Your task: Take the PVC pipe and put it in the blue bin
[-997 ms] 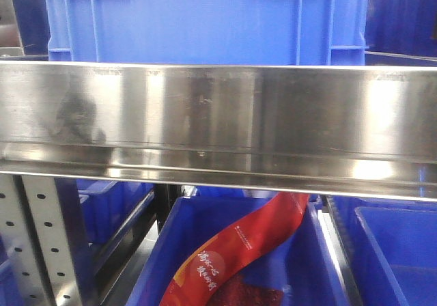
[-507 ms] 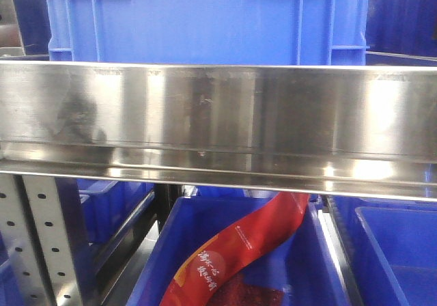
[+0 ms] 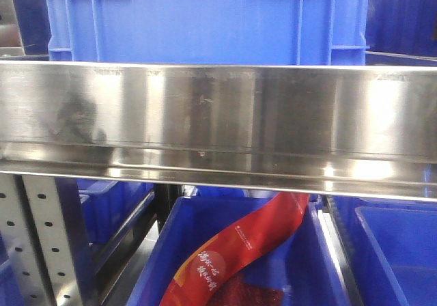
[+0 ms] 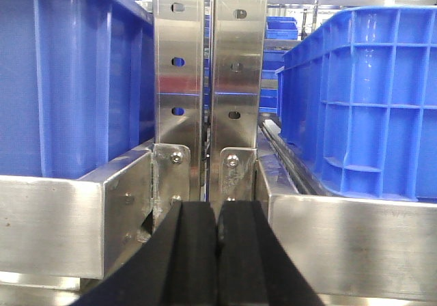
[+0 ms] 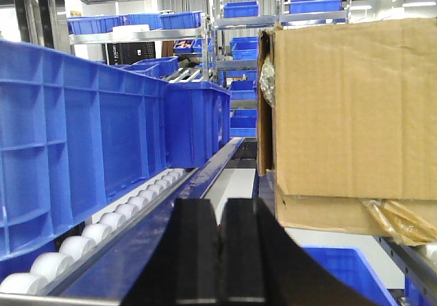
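No PVC pipe shows in any view. A blue bin (image 3: pixel 205 19) sits on the steel shelf (image 3: pixel 218 121); another below it holds a red bag (image 3: pixel 235 251). Left pincer (image 4: pixel 217 251) and right pincer (image 5: pixel 220 251) are both clenched, empty.

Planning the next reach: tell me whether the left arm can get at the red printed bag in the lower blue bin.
Probably not yet. The red printed bag lies in the lower blue bin beneath the wide steel shelf beam, while the left gripper, shut, faces perforated steel uprights.
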### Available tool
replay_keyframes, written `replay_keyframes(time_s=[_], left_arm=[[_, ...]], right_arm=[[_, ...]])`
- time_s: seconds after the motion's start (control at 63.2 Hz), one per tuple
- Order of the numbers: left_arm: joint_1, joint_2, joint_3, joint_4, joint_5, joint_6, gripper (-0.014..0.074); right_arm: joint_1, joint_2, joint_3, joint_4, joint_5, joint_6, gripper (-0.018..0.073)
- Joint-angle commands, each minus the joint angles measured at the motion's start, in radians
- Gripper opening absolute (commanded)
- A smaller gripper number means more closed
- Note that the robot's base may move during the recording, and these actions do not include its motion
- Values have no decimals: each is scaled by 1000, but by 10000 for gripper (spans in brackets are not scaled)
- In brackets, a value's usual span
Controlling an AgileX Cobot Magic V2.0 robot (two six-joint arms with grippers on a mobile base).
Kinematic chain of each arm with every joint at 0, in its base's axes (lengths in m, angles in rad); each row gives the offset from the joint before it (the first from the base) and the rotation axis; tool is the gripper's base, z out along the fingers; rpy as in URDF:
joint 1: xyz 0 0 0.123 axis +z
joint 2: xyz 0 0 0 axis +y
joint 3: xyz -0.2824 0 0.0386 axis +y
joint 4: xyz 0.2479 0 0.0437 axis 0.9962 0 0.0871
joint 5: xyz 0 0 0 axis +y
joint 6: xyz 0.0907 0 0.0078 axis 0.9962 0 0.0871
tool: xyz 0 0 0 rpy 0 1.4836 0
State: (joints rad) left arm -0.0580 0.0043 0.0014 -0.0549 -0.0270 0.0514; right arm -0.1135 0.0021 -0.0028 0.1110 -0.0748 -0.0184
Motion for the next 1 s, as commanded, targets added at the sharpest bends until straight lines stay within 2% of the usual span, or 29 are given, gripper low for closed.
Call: replay_keyframes(time_s=[0.0,0.981], left_arm=[[5,-4,-1,-4,-16,-2,-111],[5,-4,-1,-4,-16,-2,-111]], right_arm=[[-6,-2,3,-8,-3,2,-162],[-6,-2,3,-8,-3,2,-162]])
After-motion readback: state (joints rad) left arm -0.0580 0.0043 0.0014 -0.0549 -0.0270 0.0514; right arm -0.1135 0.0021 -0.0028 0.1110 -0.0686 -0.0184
